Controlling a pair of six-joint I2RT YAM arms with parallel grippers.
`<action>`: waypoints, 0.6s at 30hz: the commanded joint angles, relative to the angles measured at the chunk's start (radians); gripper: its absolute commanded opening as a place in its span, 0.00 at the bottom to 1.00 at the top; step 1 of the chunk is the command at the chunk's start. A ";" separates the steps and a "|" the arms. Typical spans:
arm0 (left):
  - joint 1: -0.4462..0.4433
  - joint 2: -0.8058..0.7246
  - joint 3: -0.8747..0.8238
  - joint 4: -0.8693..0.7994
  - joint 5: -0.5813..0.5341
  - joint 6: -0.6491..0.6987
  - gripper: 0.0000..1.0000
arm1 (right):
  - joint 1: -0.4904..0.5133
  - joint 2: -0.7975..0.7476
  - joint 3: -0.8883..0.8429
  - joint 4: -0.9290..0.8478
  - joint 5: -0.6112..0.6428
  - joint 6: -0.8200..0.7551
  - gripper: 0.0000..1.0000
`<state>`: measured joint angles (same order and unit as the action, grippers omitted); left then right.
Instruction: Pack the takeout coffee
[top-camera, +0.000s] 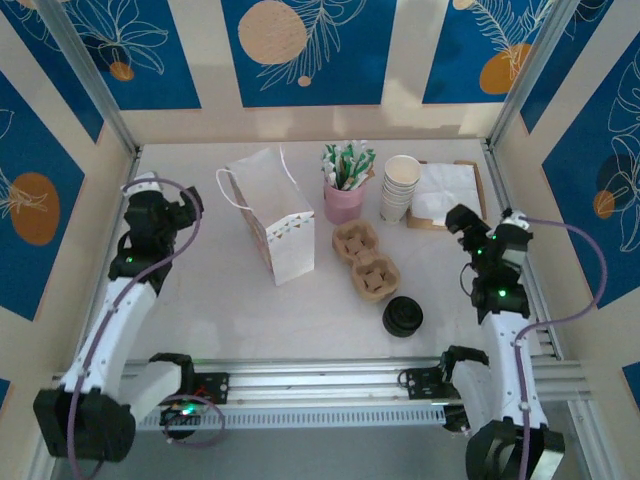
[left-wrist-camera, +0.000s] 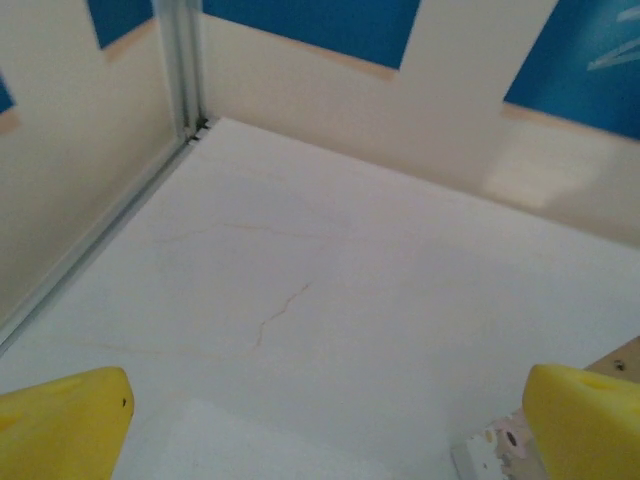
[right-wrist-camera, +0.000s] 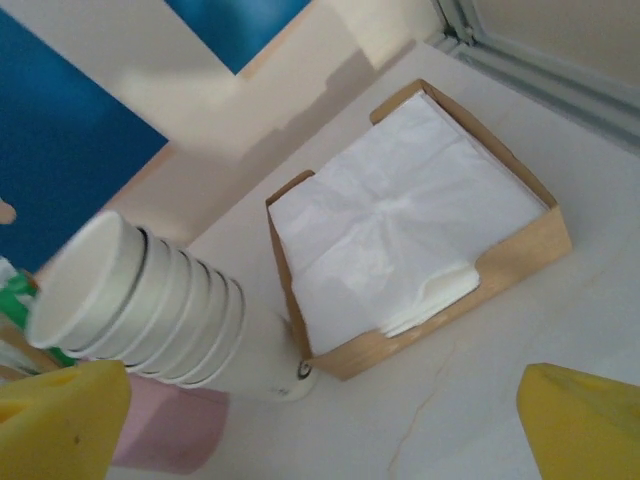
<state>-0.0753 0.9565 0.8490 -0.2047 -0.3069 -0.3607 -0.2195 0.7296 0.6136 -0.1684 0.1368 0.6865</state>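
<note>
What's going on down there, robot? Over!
Left hand open, over bare table. Right hand open, near napkin box and cup stack. Black lids beside carrier, no cup lidded yet. Paper bag upright, untouched.

Nothing legible anywhere: no word, brand or number to be read. Near the foot of the stack of paper cups (right-wrist-camera: 160, 310), lower centre of the right wrist view, a small dark round mark (right-wrist-camera: 303, 368), too small to make out. On the white paper bag (top-camera: 275, 225), middle of the top view, a row of tiny printed shapes, and green-and-white print on the packets (top-camera: 347, 165) in the pink holder (top-camera: 342, 205), both too blurred to read.
</note>
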 joint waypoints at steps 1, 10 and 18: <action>0.012 -0.082 -0.010 -0.157 0.090 -0.096 1.00 | -0.046 0.006 0.196 -0.274 -0.164 0.146 0.96; 0.016 -0.206 -0.162 0.066 0.301 -0.265 0.87 | 0.009 0.290 0.616 -0.541 -0.344 0.147 0.70; -0.009 -0.094 0.045 -0.104 0.597 -0.172 0.84 | 0.143 0.510 0.811 -0.646 -0.213 0.114 0.57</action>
<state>-0.0742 0.8303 0.7879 -0.2832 0.0975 -0.5838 -0.1101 1.2114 1.3724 -0.7288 -0.1223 0.8093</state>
